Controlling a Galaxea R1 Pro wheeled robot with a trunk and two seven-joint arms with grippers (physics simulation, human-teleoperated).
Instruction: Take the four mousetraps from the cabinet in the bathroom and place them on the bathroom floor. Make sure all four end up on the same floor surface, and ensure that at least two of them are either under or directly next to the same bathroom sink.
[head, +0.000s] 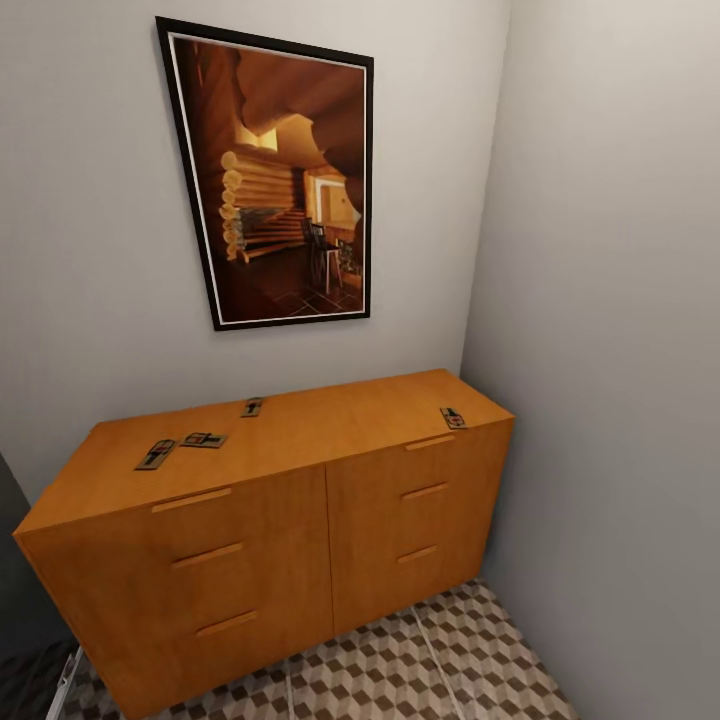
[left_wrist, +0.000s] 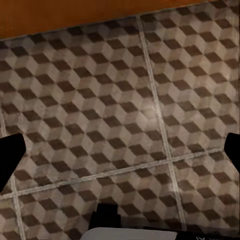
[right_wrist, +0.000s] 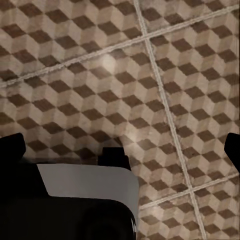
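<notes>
The orange-brown cabinet (head: 300, 520) stands against the wall below a framed picture. Several mousetraps lie on its flat top: two close together near the left end (head: 155, 454) (head: 204, 439), one by the back edge (head: 252, 407), and one at the right front corner (head: 453, 418). In the left wrist view my left gripper (left_wrist: 120, 152) hangs open over the cube-patterned bathroom floor (left_wrist: 125, 100), with the cabinet's base (left_wrist: 75, 15) just beyond. My right gripper (right_wrist: 122, 147) is also open above the floor tiles (right_wrist: 100, 75), holding nothing.
A dark-framed picture (head: 280, 180) of a log interior hangs above the cabinet. A grey side wall (head: 620, 350) closes in on the right. Patterned floor (head: 420, 670) lies in front of the cabinet. A dark object (head: 15, 600) sits at the far left.
</notes>
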